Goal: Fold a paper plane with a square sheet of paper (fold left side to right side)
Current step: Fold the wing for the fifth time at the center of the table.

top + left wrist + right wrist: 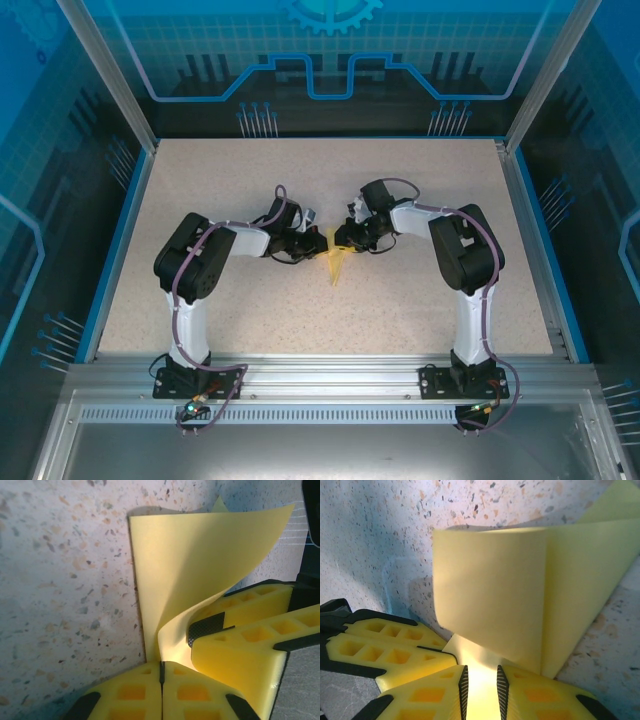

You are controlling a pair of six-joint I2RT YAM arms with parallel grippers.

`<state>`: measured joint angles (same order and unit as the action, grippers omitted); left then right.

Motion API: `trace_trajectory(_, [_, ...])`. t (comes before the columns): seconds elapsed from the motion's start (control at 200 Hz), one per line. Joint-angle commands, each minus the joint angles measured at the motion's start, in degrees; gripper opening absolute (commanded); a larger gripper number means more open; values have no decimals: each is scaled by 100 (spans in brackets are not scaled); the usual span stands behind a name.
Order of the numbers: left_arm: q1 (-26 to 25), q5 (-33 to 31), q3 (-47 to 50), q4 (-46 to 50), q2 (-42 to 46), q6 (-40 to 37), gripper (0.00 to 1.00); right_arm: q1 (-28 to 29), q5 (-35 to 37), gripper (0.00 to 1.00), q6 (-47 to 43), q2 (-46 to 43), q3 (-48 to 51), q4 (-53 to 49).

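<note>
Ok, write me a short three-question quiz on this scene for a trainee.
1. True or false: the paper lies flat on the table.
2. The left pincer and the right pincer meet at the paper. Which grips it? A) left alone B) right alone C) both
3. Fill in: the paper's colour is pale ____.

Key: 1 false, it is bent into a standing curve. 2 A, only the left is shut on it. 3 yellow.
</note>
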<state>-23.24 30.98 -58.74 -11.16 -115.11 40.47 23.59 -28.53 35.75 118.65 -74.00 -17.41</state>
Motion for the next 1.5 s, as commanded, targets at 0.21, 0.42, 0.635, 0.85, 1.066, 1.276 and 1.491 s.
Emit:
trace_trajectory(0.21, [118,-514,756,228,1370,-202,34,-13,261,26,-15,280,146,-360])
trace_trajectory(0.42, [-128,-419,1415,246,2524,-160,38,-13,243,26,-25,272,173,-312])
trace_trajectory(0.635, [-883,-399,1248,67,2443,-6,39,-20,226,26,-24,255,184,-281])
trace_trajectory(0.85, [-1117,-315,1006,-329,1692,203,39,-15,208,26,-41,254,184,-298])
trace_trajectory(1.066, [-1215,-299,804,-261,1487,164,39,-17,204,26,-56,264,166,-315])
trace_trajectory(1.276, [-1214,-418,802,-105,1313,128,39,-13,218,26,-77,283,140,-355])
trace_trajectory(1.491, [-1222,-476,865,-26,1131,146,38,-15,250,27,-103,273,122,-411])
